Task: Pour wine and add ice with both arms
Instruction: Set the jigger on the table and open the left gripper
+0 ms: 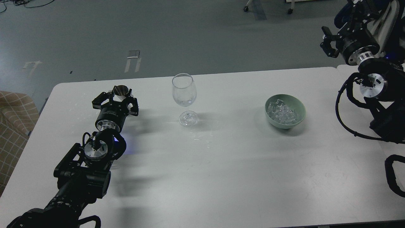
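Observation:
My left gripper (pixel 120 96) is shut on a small metal cup (pixel 121 91) and holds it upright at the table's far left. I cannot see any wine in the cup. A clear stemmed wine glass (pixel 184 95) stands to the right of the cup, apart from it, and looks nearly empty. A green bowl (pixel 300 109) at the right holds a heap of clear ice cubes (pixel 282 113). My right gripper (pixel 327 42) is open and empty, raised off the table's far right corner, well away from the bowl.
The white table (pixel 221 164) ends close behind the glass and the cup. Small wet spots or glints (pixel 201 137) lie in front of the glass foot. A checked seat (pixel 12 126) stands off the left edge. My right arm's cables (pixel 343 110) hang over the right edge.

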`<state>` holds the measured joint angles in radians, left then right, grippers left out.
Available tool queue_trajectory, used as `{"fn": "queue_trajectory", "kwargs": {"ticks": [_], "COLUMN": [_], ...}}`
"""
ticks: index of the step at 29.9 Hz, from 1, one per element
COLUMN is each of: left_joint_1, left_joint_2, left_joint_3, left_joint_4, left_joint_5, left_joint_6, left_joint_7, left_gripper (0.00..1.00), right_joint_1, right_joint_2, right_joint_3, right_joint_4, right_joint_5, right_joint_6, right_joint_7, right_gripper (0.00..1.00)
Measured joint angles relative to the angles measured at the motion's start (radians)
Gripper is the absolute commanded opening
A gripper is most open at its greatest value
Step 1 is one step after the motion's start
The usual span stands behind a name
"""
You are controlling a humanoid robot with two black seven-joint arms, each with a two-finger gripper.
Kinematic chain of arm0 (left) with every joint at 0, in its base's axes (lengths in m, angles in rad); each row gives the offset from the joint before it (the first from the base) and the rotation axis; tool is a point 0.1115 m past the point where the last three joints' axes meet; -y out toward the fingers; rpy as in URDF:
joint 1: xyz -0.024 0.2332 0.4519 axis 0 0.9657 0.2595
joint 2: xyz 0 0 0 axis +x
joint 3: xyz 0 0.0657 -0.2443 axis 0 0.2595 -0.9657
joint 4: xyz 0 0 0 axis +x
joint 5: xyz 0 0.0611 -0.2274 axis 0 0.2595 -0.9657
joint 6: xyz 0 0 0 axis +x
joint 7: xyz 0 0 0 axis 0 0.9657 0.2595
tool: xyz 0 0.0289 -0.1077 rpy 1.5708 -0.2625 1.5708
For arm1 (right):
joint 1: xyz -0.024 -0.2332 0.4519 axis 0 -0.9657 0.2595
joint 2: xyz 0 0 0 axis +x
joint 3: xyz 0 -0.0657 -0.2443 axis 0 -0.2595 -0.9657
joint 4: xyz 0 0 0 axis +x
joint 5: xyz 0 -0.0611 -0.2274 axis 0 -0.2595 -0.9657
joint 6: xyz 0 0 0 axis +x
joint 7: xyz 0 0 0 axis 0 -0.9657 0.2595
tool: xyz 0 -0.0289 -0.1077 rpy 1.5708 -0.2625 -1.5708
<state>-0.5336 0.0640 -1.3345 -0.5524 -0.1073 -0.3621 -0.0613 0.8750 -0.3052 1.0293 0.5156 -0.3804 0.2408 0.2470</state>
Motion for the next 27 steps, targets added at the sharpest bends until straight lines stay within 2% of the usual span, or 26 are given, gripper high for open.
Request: {"fn": "queue_trajectory", "kwargs": {"ticks": [13, 17, 24, 27], "left_joint_1": [-0.008, -0.008, -0.009, -0.014], "left_joint_2": [0.002, 0.002, 0.002, 0.002], "left_joint_3": [0.0, 0.0, -0.001, -0.003], "left_joint_4": [0.0, 0.0, 0.0, -0.006], "left_joint_5": [0.0, 0.0, 0.0, 0.001], "left_joint_6": [0.0, 0.0, 0.0, 0.0], "left_joint_7": [0.003, 0.002, 0.007, 0.008], "left_gripper": [0.55, 0.62, 0.66, 0.76], "right_joint_1": [0.002, 0.002, 0.001, 0.001], "right_joint_2": [0.0, 0.0, 0.0, 0.0], "right_joint_3": [0.0, 0.0, 0.0, 0.0], "right_joint_4": [-0.001, -0.001, 0.0, 0.0], "right_joint_5": [0.001, 0.001, 0.0, 0.0], "right_joint_6": [-0.001, -0.001, 0.0, 0.0], "right_joint_7": [0.0, 0.0, 0.0, 0.0], "right_gripper": [1.0, 1.0, 1.0, 1.0]}}
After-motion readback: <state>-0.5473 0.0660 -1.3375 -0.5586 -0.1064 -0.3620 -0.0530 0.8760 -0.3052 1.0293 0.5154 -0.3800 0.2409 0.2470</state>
